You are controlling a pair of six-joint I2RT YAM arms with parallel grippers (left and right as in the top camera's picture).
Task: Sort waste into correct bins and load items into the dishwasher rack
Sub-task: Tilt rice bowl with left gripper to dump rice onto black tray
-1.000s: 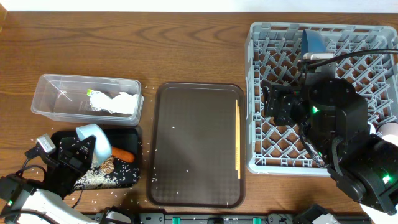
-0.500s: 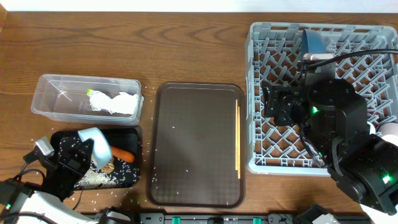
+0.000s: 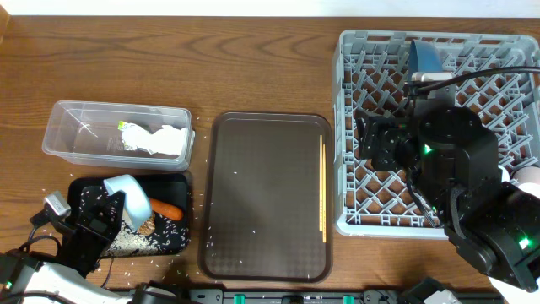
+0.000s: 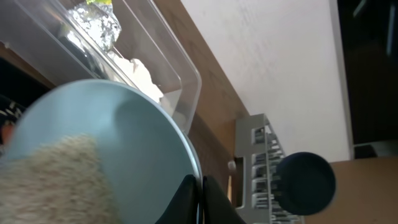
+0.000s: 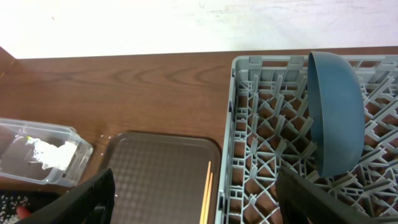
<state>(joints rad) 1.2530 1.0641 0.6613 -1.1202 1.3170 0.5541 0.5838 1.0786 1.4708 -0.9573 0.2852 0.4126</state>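
My left gripper (image 3: pixel 111 213) is shut on the rim of the pale blue bowl (image 3: pixel 131 196) and holds it tilted over the black tray (image 3: pixel 175 181). The left wrist view shows the jaws (image 4: pixel 200 186) pinching the rim, and rice (image 4: pixel 56 180) in the pale blue inside (image 4: pixel 130 149). The carrot (image 3: pixel 167 209), brown lump (image 3: pixel 148 225) and spilled rice (image 3: pixel 126 241) lie in the black tray. The clear tub (image 3: pixel 67 127) holds the napkin (image 3: pixel 164 139) and wrapper (image 3: pixel 126 127). My right gripper (image 3: pixel 377 142) is open and empty over the dishwasher rack (image 3: pixel 354 219), where the blue plate (image 3: pixel 424 56) stands upright.
The chopsticks (image 3: pixel 322 190) lie along the right edge of the brown serving tray (image 3: pixel 261 194), also seen in the right wrist view (image 5: pixel 206 193). A pink cup (image 3: pixel 530 177) shows at the rack's right edge. Rice grains are scattered on the table around the black tray.
My left gripper has drawn back slightly toward the table's front with the bowl, which sits lower over the black tray. The right arm has not moved.
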